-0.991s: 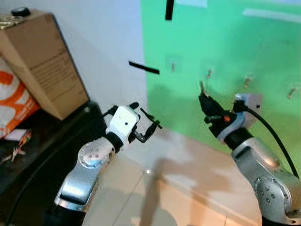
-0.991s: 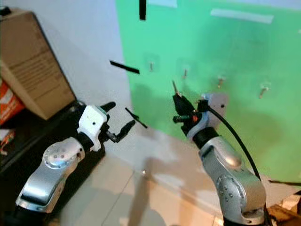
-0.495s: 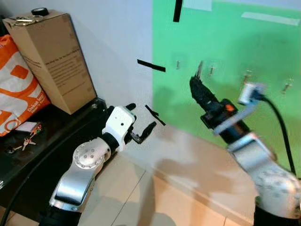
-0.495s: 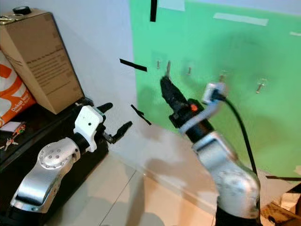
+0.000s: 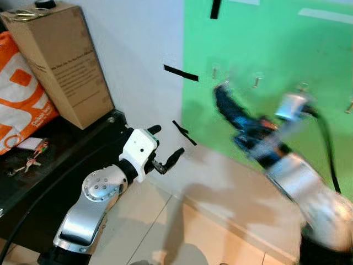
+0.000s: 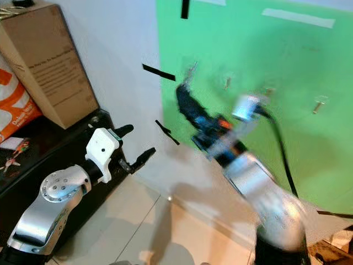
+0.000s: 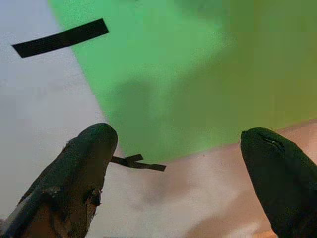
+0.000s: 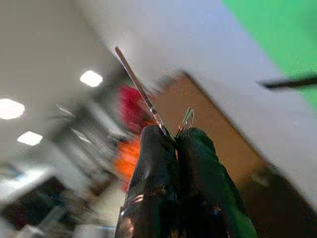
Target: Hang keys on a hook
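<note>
Two head views: I have right gripper (image 6: 185, 91) raised, blurred, toward green wall panel (image 5: 276, 49), close beside leftmost small metal hook (image 5: 214, 72), thin silver keys (image 6: 191, 70) poking past tips; I judge approach under way, keys not yet hung. Left gripper (image 5: 165, 149) low, fingers spread, empty, parked clear of work. Left wrist view: black fingers (image 7: 84, 163) apart, facing wall. Right wrist view: fingers (image 8: 163, 168) clenched on keys, ring protruding for hooking.

Thin metal keys (image 8: 148, 106) (blurred) near wall hooks (image 5: 256, 82).
</note>
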